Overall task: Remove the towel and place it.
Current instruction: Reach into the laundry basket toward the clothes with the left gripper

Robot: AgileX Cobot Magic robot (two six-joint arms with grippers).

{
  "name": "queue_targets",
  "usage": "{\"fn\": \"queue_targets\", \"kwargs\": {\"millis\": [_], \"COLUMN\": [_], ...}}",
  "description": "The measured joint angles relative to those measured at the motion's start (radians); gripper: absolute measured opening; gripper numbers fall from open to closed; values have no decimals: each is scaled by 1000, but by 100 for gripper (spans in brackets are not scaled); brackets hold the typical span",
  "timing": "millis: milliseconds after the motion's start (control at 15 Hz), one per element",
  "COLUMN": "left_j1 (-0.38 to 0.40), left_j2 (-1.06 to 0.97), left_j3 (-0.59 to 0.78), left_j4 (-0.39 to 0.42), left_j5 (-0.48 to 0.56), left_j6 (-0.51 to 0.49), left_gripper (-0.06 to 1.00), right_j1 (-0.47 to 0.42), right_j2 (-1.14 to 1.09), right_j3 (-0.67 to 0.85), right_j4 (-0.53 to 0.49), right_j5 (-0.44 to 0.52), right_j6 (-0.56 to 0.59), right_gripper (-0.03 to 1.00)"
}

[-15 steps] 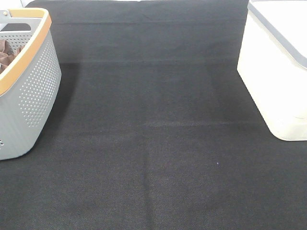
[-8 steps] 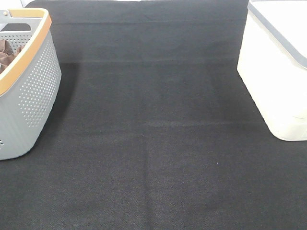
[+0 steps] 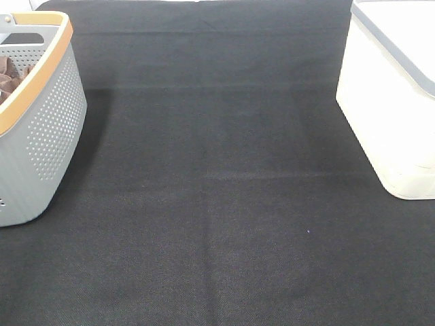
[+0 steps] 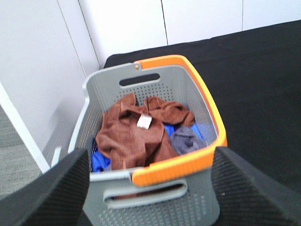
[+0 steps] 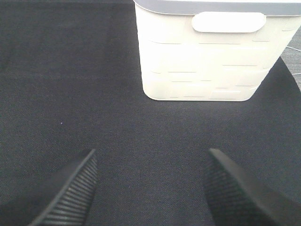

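Note:
The towel (image 4: 126, 137), reddish-brown with a small white tag (image 4: 144, 121), lies crumpled in the grey basket with an orange rim (image 4: 188, 162). In the left wrist view my left gripper (image 4: 151, 157) is open and empty, held back from the basket and above its near rim. A bit of brown cloth (image 3: 8, 80) shows in the basket (image 3: 47, 129) at the far left of the high view. My right gripper (image 5: 151, 157) is open and empty over the black table cover, facing the white bin (image 5: 207, 56). Neither gripper shows in the high view.
Another bunched brown cloth (image 4: 170, 110), a blue cloth (image 4: 99, 161) and a grey cloth (image 4: 186, 140) share the basket. The white bin with a grey rim (image 3: 391, 102) stands at the right edge. A black cover (image 3: 217, 204) spans the table between them.

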Motion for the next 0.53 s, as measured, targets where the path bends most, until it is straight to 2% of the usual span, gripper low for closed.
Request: {"fn": "queue_targets", "kwargs": {"millis": [67,200,267,467,533], "left_j1": [0,0,0,0,0], "left_j2": [115,293,293,564,688], "left_j3": [-26,-100,-100,-252,-338], "left_j4": [9,25,25,28,28], "left_j5": [-87,-157,-157,-169,-144], "left_j6": [-28,-100,-100,-174,-184], "left_gripper": [69,69,69,69,69], "right_j1": [0,0,0,0,0], "right_j2": [0,0,0,0,0], "right_j3": [0,0,0,0,0], "right_j4": [0,0,0,0,0], "right_j5": [0,0,0,0,0], "right_j6": [0,0,0,0,0], "right_gripper": [62,62,62,62,62]}}
